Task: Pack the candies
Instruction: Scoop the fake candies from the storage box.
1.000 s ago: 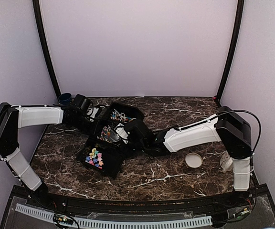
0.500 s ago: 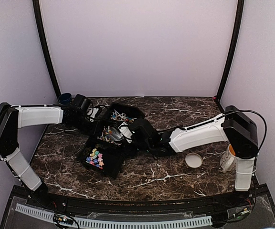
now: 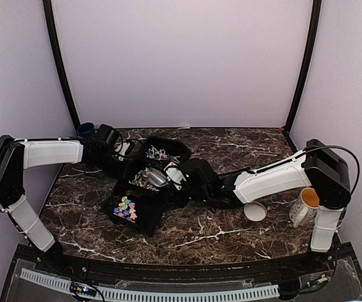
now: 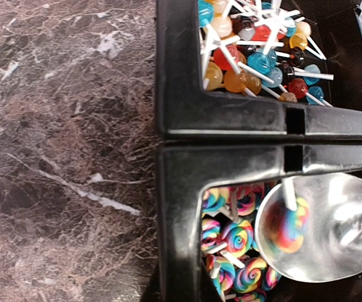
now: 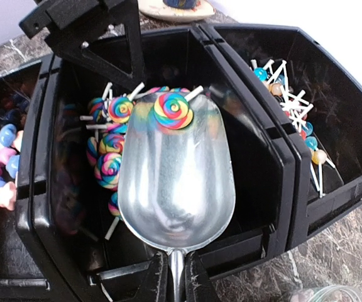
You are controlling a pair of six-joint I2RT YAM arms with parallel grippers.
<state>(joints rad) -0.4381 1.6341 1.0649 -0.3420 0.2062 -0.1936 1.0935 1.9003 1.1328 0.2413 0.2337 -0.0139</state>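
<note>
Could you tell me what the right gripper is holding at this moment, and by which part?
The right gripper holds the metal scoop by its thin handle; one swirl lollipop lies in its bowl.

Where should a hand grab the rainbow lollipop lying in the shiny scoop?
Probably by its white stick, not the round swirly head. The rainbow lollipop lies flat near the open front end of the scoop, with the stick pointing toward the front rim. So pinch the stick from above, at the front. The scoop's raised sides would likely block a sideways reach.
</note>
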